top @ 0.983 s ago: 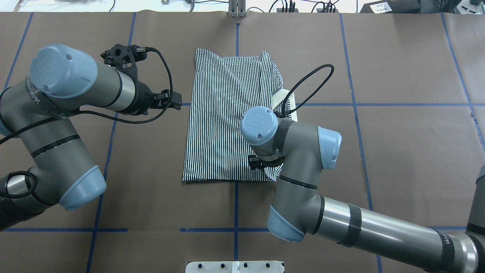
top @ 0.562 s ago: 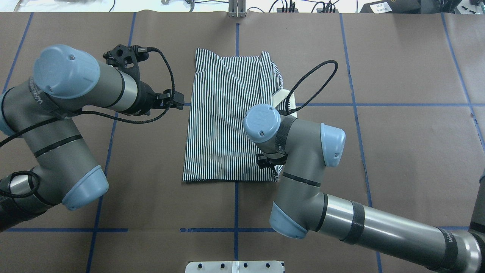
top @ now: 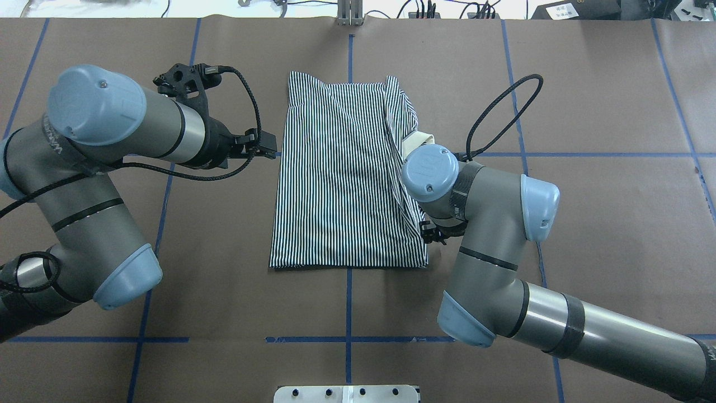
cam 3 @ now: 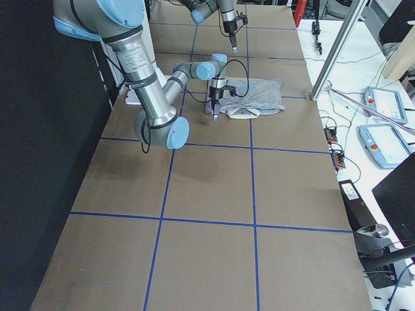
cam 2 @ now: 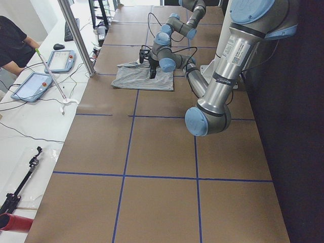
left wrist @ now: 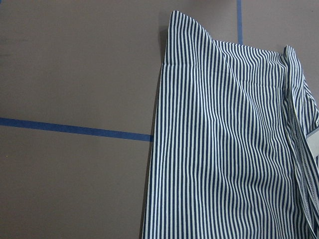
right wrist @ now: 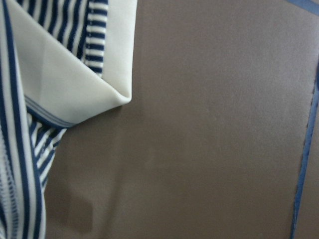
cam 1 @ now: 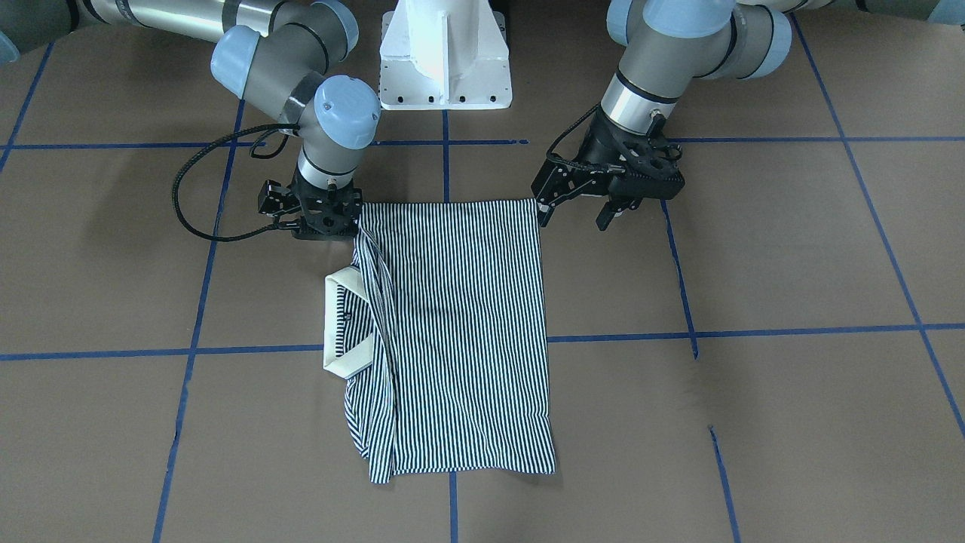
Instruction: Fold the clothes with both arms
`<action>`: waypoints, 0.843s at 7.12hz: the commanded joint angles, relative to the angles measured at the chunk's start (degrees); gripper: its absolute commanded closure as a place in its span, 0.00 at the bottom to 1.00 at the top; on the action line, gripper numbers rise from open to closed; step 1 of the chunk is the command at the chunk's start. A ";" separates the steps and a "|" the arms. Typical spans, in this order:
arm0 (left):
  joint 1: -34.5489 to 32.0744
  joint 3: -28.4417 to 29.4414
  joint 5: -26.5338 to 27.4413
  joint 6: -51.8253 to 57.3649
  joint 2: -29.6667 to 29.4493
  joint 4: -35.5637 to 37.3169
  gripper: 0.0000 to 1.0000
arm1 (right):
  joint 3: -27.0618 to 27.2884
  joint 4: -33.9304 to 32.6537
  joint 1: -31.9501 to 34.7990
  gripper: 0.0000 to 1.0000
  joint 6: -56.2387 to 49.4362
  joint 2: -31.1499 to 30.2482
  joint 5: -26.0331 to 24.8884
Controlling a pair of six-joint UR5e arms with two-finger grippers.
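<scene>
The striped polo shirt (top: 341, 184) lies folded into a tall rectangle in the middle of the table; it also shows in the front view (cam 1: 467, 332) and the left wrist view (left wrist: 224, 149). Its white collar (cam 1: 339, 324) sticks out on my right side and fills the corner of the right wrist view (right wrist: 65, 74). My left gripper (cam 1: 574, 215) is open and empty, just off the shirt's left edge (top: 268, 152). My right gripper (cam 1: 320, 222) is low beside the shirt's near right corner, mostly hidden under its wrist. I cannot tell whether it is open or shut.
The table is covered in brown paper with blue tape lines (top: 587, 154). The white pedestal base (cam 1: 445, 60) stands at the near edge. A side bench with tablets (cam 2: 50, 61), a metal pole (cam 2: 76, 35) and a person (cam 2: 10, 40) lies beyond the far edge.
My right arm has moved to its right, off the shirt, and the shirt's near right corner now lies spread further right. My left gripper has edged closer to the shirt.
</scene>
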 commanded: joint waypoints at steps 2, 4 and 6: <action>0.00 -0.46 -0.21 0.23 0.13 -0.15 0.00 | -4.38 7.92 2.91 0.00 -2.75 6.25 0.02; 0.00 -0.29 -0.12 0.41 0.22 0.11 0.00 | -15.10 12.78 2.91 0.00 -2.67 14.06 0.10; 0.00 -0.38 -0.21 0.41 0.13 0.29 0.00 | -17.42 13.68 2.73 0.00 -3.63 14.10 0.02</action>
